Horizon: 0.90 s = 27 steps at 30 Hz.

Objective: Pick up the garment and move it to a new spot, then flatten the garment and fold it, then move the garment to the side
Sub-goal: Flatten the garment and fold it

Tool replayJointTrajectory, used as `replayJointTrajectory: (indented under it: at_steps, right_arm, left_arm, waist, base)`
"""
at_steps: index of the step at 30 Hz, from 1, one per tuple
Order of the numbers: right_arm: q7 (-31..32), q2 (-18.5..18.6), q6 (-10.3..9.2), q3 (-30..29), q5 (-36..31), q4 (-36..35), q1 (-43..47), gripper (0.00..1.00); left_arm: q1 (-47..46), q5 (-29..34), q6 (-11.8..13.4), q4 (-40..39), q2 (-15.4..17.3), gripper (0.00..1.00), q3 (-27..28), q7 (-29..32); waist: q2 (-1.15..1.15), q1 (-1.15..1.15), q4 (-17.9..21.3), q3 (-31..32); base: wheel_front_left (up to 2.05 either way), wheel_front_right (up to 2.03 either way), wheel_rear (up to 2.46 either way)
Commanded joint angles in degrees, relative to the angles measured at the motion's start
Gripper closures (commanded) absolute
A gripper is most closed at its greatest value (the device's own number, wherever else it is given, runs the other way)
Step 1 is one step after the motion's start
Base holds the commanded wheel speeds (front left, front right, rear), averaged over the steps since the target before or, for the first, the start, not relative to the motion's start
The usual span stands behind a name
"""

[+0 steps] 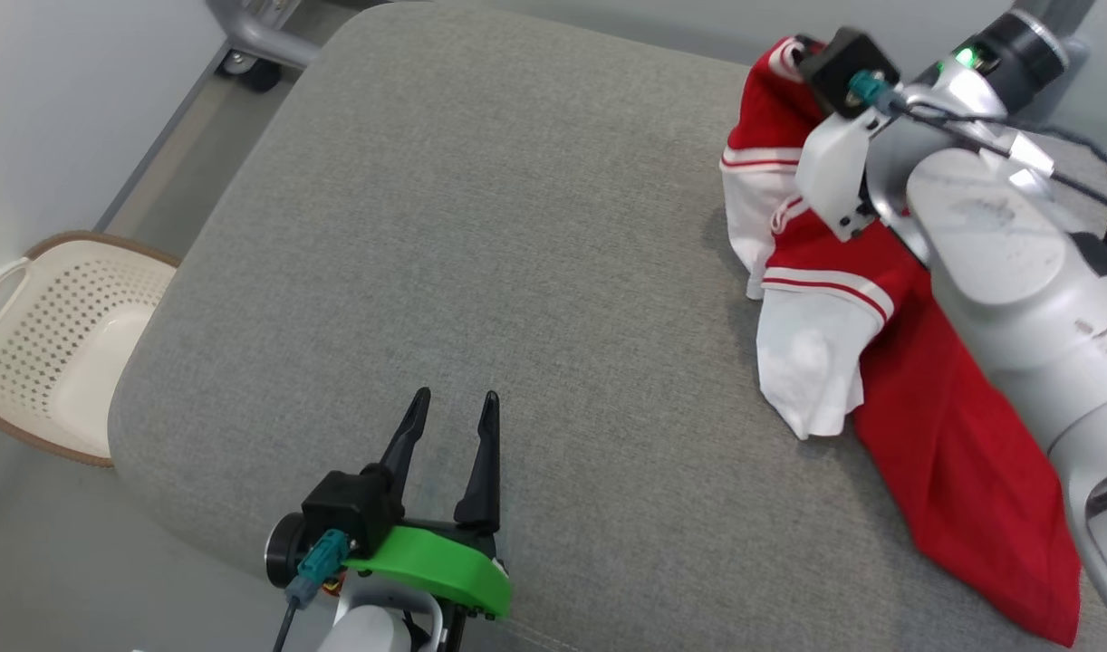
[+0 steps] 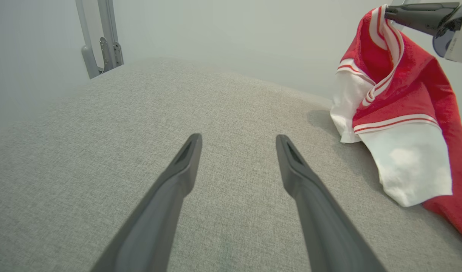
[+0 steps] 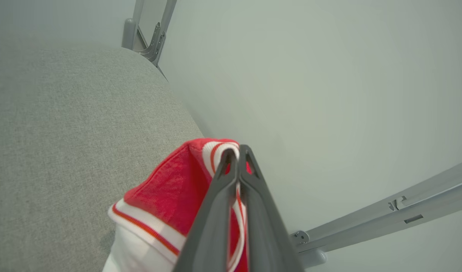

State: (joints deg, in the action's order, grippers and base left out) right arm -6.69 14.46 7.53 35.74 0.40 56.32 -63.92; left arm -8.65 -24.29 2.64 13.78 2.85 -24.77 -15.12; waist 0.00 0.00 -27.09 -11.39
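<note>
Two tools in frame.

Left tool (image 1: pixel 456 396): fingers spread wide with nothing between them. It sits low over the near-left part of the grey upholstered cushion (image 1: pixel 481 199), fingers pointing away from the robot. The fingers do not touch the fabric.

Right tool (image 3: pixel 236 150): fingers pressed together on the garment (image 1: pixel 925 398). The right wrist view shows the striped red-and-white edge pinched between the tips.

Garment: red with white sleeves and red-and-white banding, at the far-right side of the cushion.
- The top is held up off the surface at the right tool, and the cloth drapes down from there.
- One white sleeve (image 1: pixel 812 362) hangs in front with its end reaching the cushion.
- The long red part lies on the cushion and runs toward the near-right edge, partly behind the pale right forearm (image 1: pixel 997 244).
- The garment is well apart from the left tool.

Surroundings:
- A cream perforated basket (image 1: pixel 64 326) with a brown rim stands on the floor to the left of the cushion.
- A grey metal frame (image 1: pixel 255 36) stands at the far-left corner, near the pale wall.
</note>
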Motion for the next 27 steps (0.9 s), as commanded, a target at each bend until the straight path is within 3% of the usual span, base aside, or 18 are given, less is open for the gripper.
replayJointTrajectory:
  at_steps: [1, 7, 8, 9, 10, 17, 27]
  right_arm:
    - [0.5, 0.2, -0.08, -1.3, 0.9, 1.7, -2.1, 1.00]
    - [0.6, -0.7, -0.08, -6.8, 0.8, 7.6, -8.4, 0.98]
    - [0.8, -0.9, -0.08, -7.2, 0.4, 8.8, -8.6, 0.62]
    - [1.1, -1.1, -0.07, -7.3, 0.0, 9.9, -8.7, 0.13]
    - [0.8, -1.3, -0.08, -7.6, -0.2, 10.7, -9.3, 0.00]
    - [-2.5, 0.1, -0.08, -9.0, -2.4, 14.2, -8.5, 0.00]
    - [-8.1, -2.1, -0.07, -8.0, -0.4, 11.5, -2.8, 0.00]
  left_arm:
    - [-0.8, -0.4, 0.3, -0.1, 0.1, 0.00, -0.7, 0.0]
    - [-1.3, -2.3, 1.6, -1.1, 0.1, 0.00, -2.7, 0.0]
    - [-1.3, -2.6, 1.9, -1.4, 0.1, 0.00, -2.8, 0.0]
    - [-1.3, -2.8, 2.1, -1.5, 0.1, 0.00, -2.9, 0.0]
    - [-1.3, -2.8, 2.2, -1.7, 0.1, 0.00, -3.0, 0.0]
    - [-1.7, -2.5, 2.0, -0.9, 0.1, 0.00, -3.6, 0.0]
    - [-2.2, 0.4, 1.1, 0.4, 0.1, 0.00, -0.8, 0.0]
  waist:
    - [0.00, 0.00, -3.2, -1.4]
    - [0.00, 0.00, -5.7, -3.1]
    - [0.00, 0.00, -5.8, -3.4]
    - [0.00, 0.00, -5.8, -3.5]
    - [0.00, 0.00, -5.8, -3.6]
    - [0.00, 0.00, -5.3, -2.9]
    - [0.00, 0.00, 2.9, -1.2]
  base:
    - [0.00, 0.00, 0.00]
    - [0.00, 0.00, 0.00]
    - [0.00, 0.00, 0.00]
    - [0.00, 0.00, 0.00]
    - [0.00, 0.00, 0.00]
    - [0.00, 0.00, 0.00]
    - [0.00, 0.00, 0.00]
